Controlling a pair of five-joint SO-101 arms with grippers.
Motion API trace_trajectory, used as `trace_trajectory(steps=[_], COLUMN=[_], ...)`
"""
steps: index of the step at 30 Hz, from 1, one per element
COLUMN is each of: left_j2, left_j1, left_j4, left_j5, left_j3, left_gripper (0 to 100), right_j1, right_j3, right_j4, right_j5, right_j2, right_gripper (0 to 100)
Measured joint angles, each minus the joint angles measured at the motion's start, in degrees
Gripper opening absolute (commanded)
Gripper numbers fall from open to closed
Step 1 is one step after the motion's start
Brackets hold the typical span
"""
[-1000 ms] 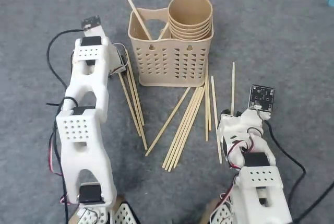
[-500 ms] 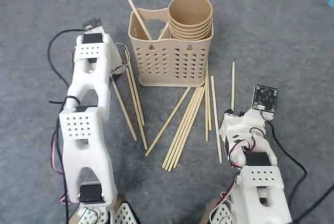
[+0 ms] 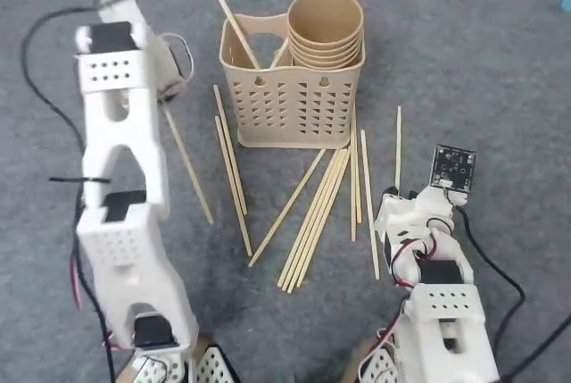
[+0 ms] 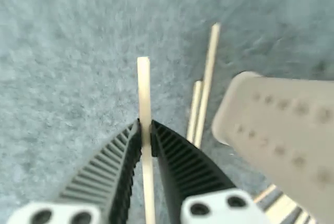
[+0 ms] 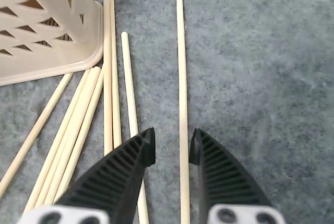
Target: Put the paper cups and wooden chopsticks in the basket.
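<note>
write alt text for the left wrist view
The left claw is shut on a thin pale wooden chopstick above grey felt matting. Two more wooden chopsticks lie beyond it, beside the beige perforated plastic basket.

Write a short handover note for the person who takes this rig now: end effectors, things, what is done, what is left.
Left end effector: shut on one chopstick, left of the basket.
Right end effector: open, over a single chopstick on the carpet.
Done: cups stacked in the basket, with some chopsticks.
Left: the loose chopsticks around the basket.
</note>
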Motion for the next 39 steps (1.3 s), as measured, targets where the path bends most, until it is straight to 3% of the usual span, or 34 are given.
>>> trace_trajectory(steps=[8, 13, 21, 24, 31, 39], left_j2=[-12.8, -20.4, -33.2, -37.3, -52.1, -68.7], left_j1=[0.0, -0.1, -6.0, -7.4, -7.3, -7.4], left_j4=[0.3, 0.3, 0.3, 0.3, 0.3, -17.3], left_j5=[-0.3, -4.4, -7.4, -7.4, -15.2, -15.5], left_j3=[1.8, 2.0, 2.1, 4.2, 14.4, 31.8], left_gripper=[1, 1, 1, 1, 1, 1], right_j1=[0.4, 0.4, 0.4, 0.4, 0.4, 0.4], right_j3=[0.0, 0.0, 0.0, 0.0, 0.0, 0.0], right_j4=[0.0, 0.0, 0.0, 0.0, 0.0, 0.0], right_j5=[0.0, 0.0, 0.0, 0.0, 0.0, 0.0], right_j2=[0.0, 0.0, 0.0, 0.0, 0.0, 0.0], right_gripper=[11.9, 11.9, 11.9, 11.8, 11.7, 11.5])
